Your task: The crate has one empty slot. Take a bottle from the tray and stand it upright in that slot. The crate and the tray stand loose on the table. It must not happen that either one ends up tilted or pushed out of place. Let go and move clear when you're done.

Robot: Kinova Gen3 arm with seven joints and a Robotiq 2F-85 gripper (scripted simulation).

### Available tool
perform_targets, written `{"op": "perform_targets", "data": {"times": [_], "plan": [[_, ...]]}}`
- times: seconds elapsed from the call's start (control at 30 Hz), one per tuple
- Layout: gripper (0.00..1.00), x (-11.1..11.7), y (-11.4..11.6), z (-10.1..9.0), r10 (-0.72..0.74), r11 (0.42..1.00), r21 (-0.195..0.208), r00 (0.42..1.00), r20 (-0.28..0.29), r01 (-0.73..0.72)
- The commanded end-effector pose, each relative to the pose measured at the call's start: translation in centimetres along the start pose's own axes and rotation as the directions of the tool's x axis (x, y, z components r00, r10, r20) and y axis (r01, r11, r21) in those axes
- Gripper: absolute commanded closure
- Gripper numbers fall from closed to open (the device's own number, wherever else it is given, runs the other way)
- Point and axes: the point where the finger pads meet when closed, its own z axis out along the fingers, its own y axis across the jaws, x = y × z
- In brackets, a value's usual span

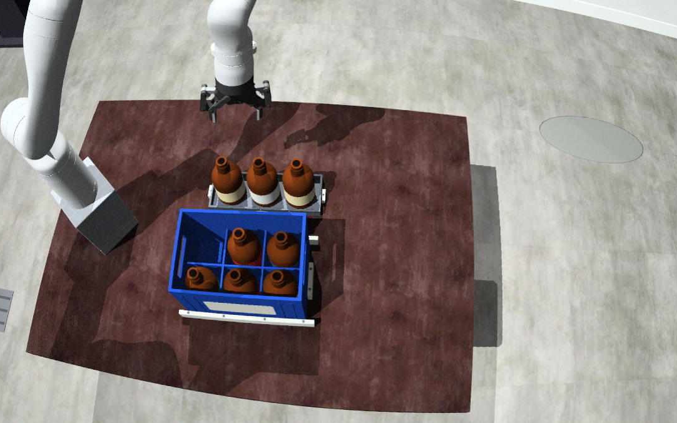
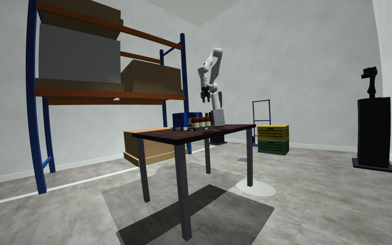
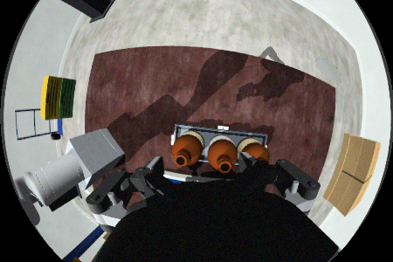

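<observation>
A blue crate (image 1: 240, 266) with six slots stands on the dark red table. Several brown bottles stand in it; its back left slot (image 1: 202, 244) is empty. Right behind it a grey tray (image 1: 266, 196) holds three upright brown bottles with pale labels: left (image 1: 227, 181), middle (image 1: 262, 182), right (image 1: 298, 183). My gripper (image 1: 234, 112) is open and empty, pointing down, high above the table's far edge, behind the tray. In the wrist view the three tray bottles (image 3: 222, 153) show between my fingers, far below. The crate (image 2: 181, 120) and the gripper (image 2: 205, 98) also show in the side view.
The arm's grey base block (image 1: 101, 215) stands on the table left of the tray. Low white strips lie along the crate's foot at its front (image 1: 246, 318) and right side. Shelving, boxes and stacked crates (image 2: 272, 139) stand well away from the table.
</observation>
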Motion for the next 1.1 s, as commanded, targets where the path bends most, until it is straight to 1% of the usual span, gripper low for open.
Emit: {"op": "perform_targets", "data": {"times": [0.0,0.3,0.33,0.6,0.63,0.93,0.97,1.07], "plan": [[0.00,-1.7,0.5,0.1,0.053,0.999,-0.004,0.999,-0.010,-0.053],[0.00,-1.7,0.5,0.1,0.053,0.999,-0.004,0.999,-0.010,-0.053],[0.00,-3.3,0.9,0.3,0.103,0.995,-0.007,0.994,-0.019,-0.103],[0.00,-3.3,0.9,0.3,0.103,0.995,-0.007,0.994,-0.019,-0.103],[0.00,-4.9,1.3,0.5,0.152,0.988,-0.010,0.988,-0.027,-0.153],[0.00,-4.9,1.3,0.5,0.152,0.988,-0.010,0.988,-0.027,-0.153],[0.00,-6.5,1.5,0.6,0.200,0.980,-0.013,0.979,-0.035,-0.201],[0.00,-6.5,1.5,0.6,0.200,0.980,-0.013,0.979,-0.035,-0.201]]}}
